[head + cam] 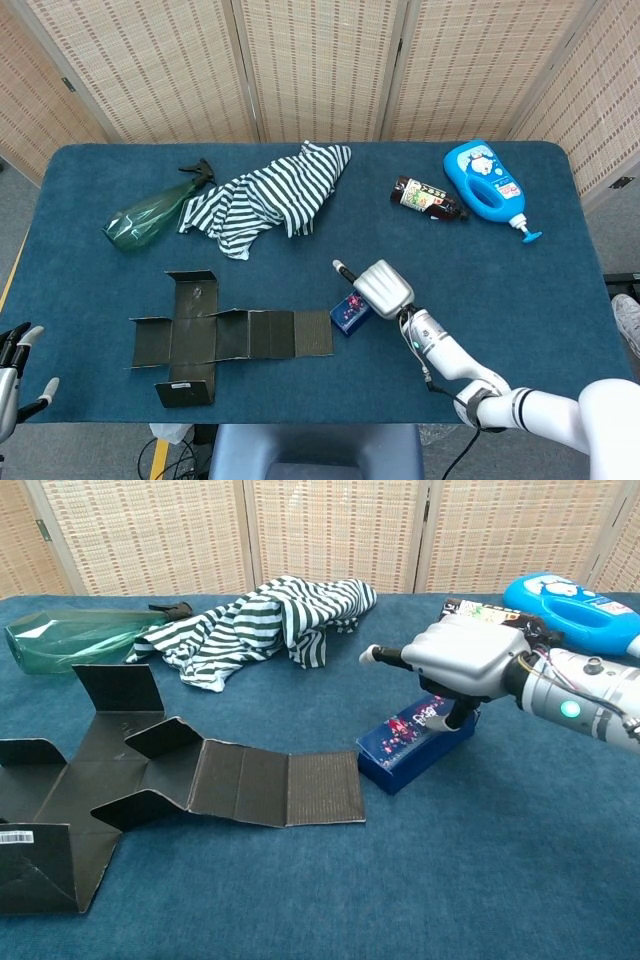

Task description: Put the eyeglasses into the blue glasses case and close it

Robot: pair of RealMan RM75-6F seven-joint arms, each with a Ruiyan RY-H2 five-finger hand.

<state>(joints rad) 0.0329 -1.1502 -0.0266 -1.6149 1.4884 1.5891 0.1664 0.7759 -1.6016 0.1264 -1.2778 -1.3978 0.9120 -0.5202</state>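
Note:
The blue glasses case [412,742] lies on the table with its patterned lid down, just right of the flat cardboard; the head view shows the case [349,314] partly under my hand. No eyeglasses are visible in either view. My right hand [462,660] hovers over the case's far end, one finger stretched out to the left and the thumb touching the lid. From above, the right hand [383,285] covers the case's right part. My left hand [15,372] hangs off the table's front left corner, fingers spread and holding nothing.
An unfolded black cardboard box [150,770] lies left of the case. A striped cloth [265,620] and a green spray bottle [70,640] are at the back left. A blue detergent bottle [575,600] and a small dark bottle [425,197] sit behind the right hand.

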